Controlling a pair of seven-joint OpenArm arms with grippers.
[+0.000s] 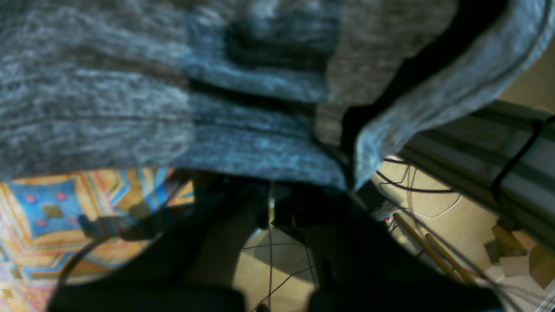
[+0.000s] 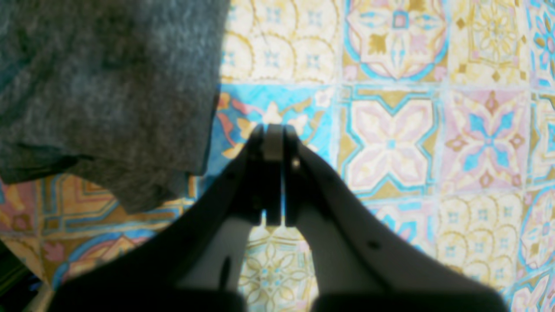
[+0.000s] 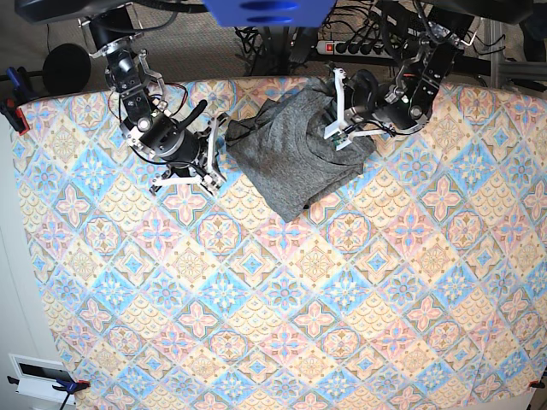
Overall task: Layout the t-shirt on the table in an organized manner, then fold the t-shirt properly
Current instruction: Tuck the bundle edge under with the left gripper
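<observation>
Crumpled heather dark-grey knit t-shirt [image 3: 295, 149] bunched at far edge of the table [image 3: 282, 325], a wide top under blue, pink and cream diamond-tile cloth.

Left gripper [image 3: 339, 120] at the shirt's far right corner, jaws closed on a fold of the fabric; left wrist view shows grey knit [image 1: 173, 86] draped right over the black fingers, blurry, floor and cables visible beyond the table edge. Right gripper [image 2: 274, 136] empty, black jaws fully together, hovering over bare cloth just beside the shirt's edge [image 2: 108, 95], not touching it. Shirt layered, not spread flat.
</observation>
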